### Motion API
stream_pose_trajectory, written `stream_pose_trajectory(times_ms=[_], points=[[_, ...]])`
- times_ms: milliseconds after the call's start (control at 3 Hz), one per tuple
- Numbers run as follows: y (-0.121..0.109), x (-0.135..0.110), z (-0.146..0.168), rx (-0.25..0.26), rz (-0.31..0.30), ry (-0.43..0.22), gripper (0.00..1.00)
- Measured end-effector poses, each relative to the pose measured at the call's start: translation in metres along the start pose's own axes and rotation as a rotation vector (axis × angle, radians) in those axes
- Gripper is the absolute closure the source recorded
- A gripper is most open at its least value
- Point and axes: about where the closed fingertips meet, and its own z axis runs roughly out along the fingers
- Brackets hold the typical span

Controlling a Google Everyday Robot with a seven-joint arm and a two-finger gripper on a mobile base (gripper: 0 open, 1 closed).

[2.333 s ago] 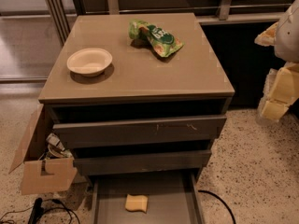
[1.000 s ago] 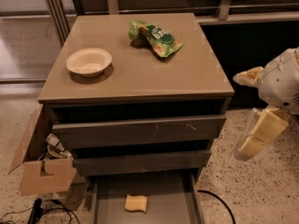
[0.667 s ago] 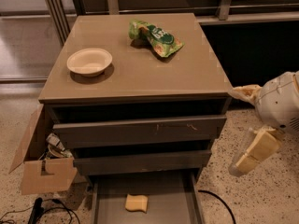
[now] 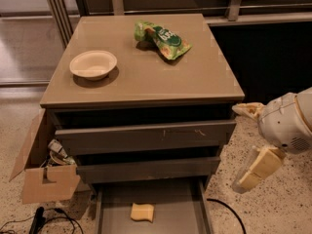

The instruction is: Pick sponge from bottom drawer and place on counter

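Observation:
The pale yellow sponge [image 4: 142, 211] lies on the floor of the open bottom drawer [image 4: 173, 201], near its front middle. The counter [image 4: 146, 74] is the tan-grey top of the cabinet, above two taller drawer fronts. My gripper [image 4: 237, 147] hangs to the right of the cabinet, at about counter height and well above and to the right of the sponge. Its two cream fingers [image 4: 257, 168] are spread wide apart with nothing between them.
A cream bowl [image 4: 93, 64] sits on the counter's left side and a green snack bag [image 4: 161, 37] at its back middle. An open cardboard box [image 4: 45, 177] with clutter stands at the cabinet's left. Black cables [image 4: 228, 207] lie on the speckled floor.
My gripper has come down and left along the cabinet's right side, from well above the counter to about counter height. The sponge, bowl and bag have not moved.

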Motion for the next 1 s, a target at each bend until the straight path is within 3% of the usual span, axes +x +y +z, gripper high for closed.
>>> stream_pose_trajectory(times_ms=[333, 1000], points=[[0.001, 0.001, 0.009, -0.011, 0.015, 0.006, 0.0], [0.017, 0.048, 0.101, -0.099, 0.17, -0.011, 0.0]])
